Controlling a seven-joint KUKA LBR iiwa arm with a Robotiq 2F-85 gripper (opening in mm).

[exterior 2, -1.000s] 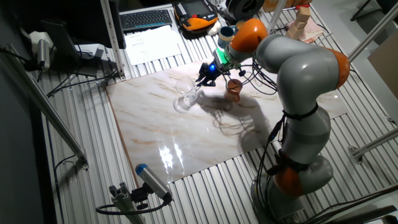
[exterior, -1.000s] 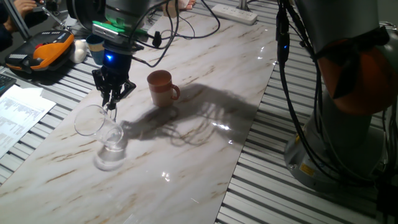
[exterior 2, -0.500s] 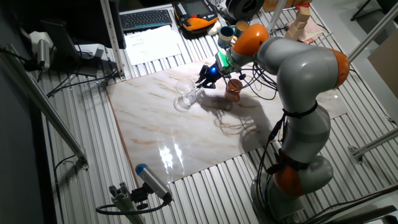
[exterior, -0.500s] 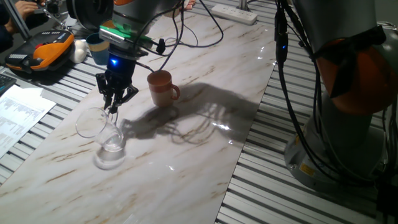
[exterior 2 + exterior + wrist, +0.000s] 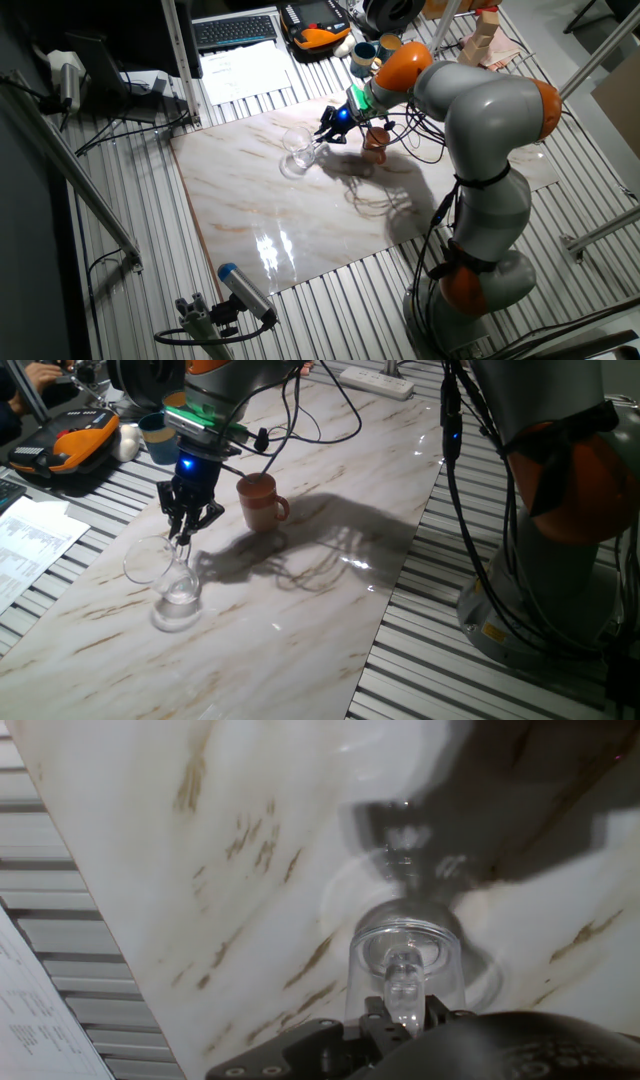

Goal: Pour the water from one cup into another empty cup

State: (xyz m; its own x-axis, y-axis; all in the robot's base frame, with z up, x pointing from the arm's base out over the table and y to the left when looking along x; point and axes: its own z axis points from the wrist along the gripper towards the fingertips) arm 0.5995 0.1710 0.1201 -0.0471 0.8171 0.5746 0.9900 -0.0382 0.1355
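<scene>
Gripper (image 5: 181, 536), glass mug (image 5: 172, 582) slightly more upright

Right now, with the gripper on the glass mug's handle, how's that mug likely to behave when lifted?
The glass mug is probably rigid but fragile and slick: clear glass with a thick base. The gripper pinches only the thin handle, so it may swing or slip. The water at the bottom looks shallow, adding little weight.

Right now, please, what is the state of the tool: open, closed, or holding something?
Tool: closed on the handle of the glass mug, which is held tilted above the table.
</scene>
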